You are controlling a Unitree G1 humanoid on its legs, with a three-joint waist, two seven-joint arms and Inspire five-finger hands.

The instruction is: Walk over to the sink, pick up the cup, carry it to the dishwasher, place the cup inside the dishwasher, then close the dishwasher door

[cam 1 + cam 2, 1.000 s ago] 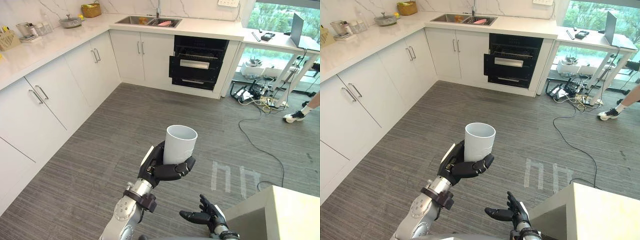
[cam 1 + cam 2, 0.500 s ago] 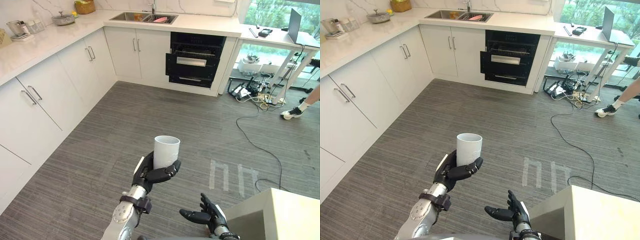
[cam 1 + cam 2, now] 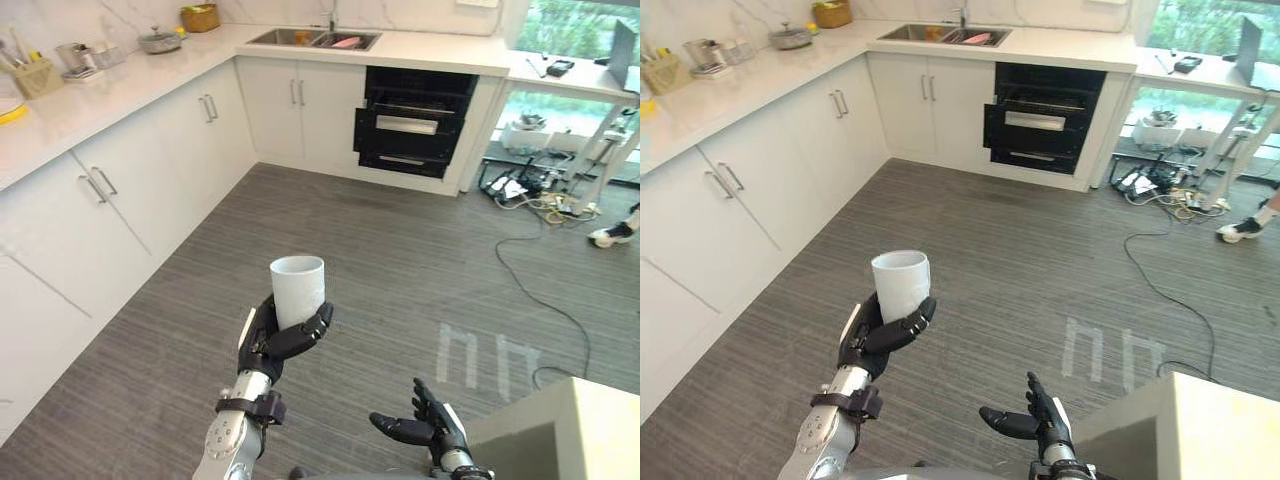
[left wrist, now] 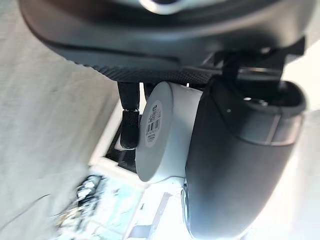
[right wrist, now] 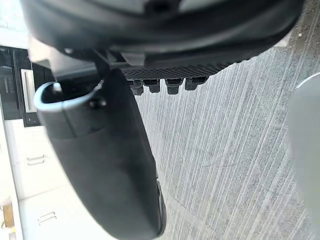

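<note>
one white cup stands upright, clasped by the curled fingers of the left hand, the right hand slack and empty; hold it level while walking to the dishwasher, well beyond the fingertips.

One cup is counted at the centre. Two hands are seen: the left hand at 6 o'clock and the right hand at 5 o'clock. One sink is found at 12 o'clock, one dishwasher at 1 o'clock, one pot and one basket at 11 o'clock, and one shoe at 3 o'clock.
</note>
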